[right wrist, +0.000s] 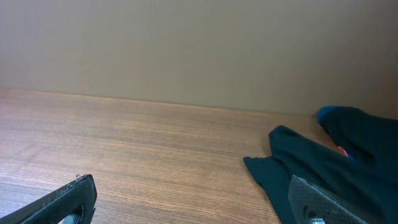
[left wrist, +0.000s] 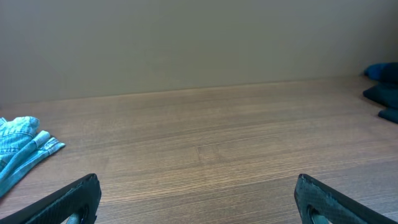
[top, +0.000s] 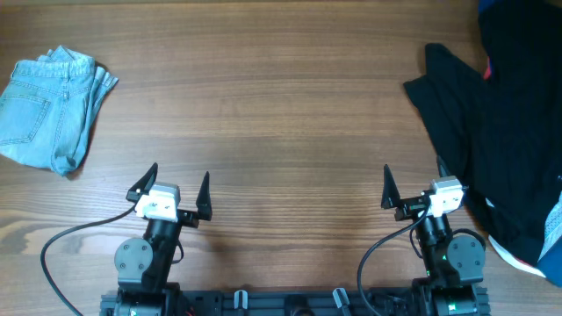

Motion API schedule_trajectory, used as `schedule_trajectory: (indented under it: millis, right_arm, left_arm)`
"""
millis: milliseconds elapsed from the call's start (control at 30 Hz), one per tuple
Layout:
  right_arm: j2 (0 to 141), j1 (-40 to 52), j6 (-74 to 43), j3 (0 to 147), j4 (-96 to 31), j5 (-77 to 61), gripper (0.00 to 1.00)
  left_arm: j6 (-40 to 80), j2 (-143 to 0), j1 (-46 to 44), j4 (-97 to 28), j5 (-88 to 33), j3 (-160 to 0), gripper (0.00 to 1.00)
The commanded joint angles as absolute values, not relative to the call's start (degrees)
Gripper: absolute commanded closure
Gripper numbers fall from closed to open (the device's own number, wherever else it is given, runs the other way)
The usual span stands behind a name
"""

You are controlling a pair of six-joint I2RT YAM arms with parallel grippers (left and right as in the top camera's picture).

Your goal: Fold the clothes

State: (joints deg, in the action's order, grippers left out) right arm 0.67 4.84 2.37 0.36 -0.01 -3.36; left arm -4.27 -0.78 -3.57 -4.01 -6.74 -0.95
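- Wood-grain table (top: 290, 96) with clothes at both ends, the two lots well apart.
- Far left: one denim piece (top: 53, 110), light blue, bunched into a rough rectangle with a back pocket facing up. The left wrist cam catches its edge too (left wrist: 22, 146).
- Right side: one big black garment (top: 496, 132) lying limp and running off the frame. One navy piece (top: 527, 31) with a red spot sits at the far corner against it.
- One pale-blue cloth (top: 553, 230) pokes in at the right edge, can't tell what it is.
- Two grippers. Left gripper (top: 178, 180) has its fingers spread wide, nothing in them, over bare wood.
- Right gripper (top: 413, 180) is also spread and empty, just beside the black garment. Can't tell if the outer finger touches it.
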Motion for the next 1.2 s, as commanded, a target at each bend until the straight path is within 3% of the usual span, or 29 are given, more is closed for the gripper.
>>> schedule_trajectory:
  millis: [0,967,1167]
  right_arm:
    - [0.5,5.2,1.4,0.3,0.1,-2.8,0.0]
    - [0.5,5.2,0.1,0.3,0.1,-2.8,0.0]
    - [1.6,5.2,-6.7,5.5,-4.2,-1.3,0.0]
  left_arm:
    - [-5.4,-0.2,-3.1,-3.8,-6.4,-0.3,0.0]
    - [-5.7,-0.2,-3.1,-3.8,-5.4,-0.3,0.0]
    - [4.0,-0.8,-3.1,-4.0,-5.8,-3.7,0.0]
